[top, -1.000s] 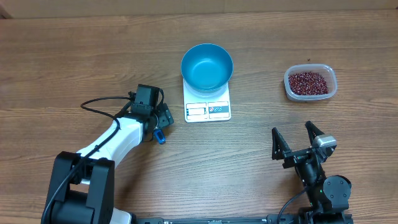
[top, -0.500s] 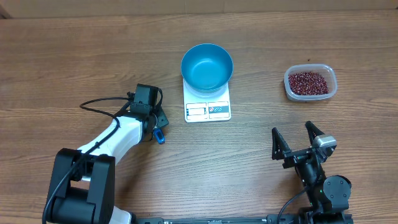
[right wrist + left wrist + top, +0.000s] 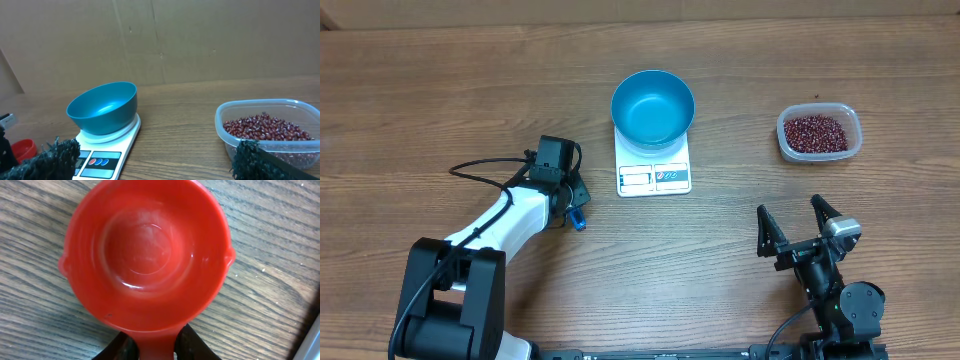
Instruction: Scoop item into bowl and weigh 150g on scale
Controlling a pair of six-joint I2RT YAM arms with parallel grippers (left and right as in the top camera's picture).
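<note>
**Scoop grab in hand**

The left gripper [image 3: 157, 349] is pinching the red scoop [image 3: 147, 250] by its handle. The bowl [image 3: 653, 107] is sitting empty on the scale [image 3: 654, 176]. The beans [image 3: 814, 131] are lying in the tub [image 3: 784, 146], far right, and the right gripper [image 3: 796, 222] is gaping wide. Next up: lifting the scoop across to the beans.

Wood-grain table [image 3: 440, 90]. White kitchen scale [image 3: 654, 178] mid-table, nearer far edge. Clear plastic tub [image 3: 782, 140] toward right edge, far half. Red scoop [image 3: 147, 250] flat on wood, left of scale.

Even, bright light — soft shadows
</note>
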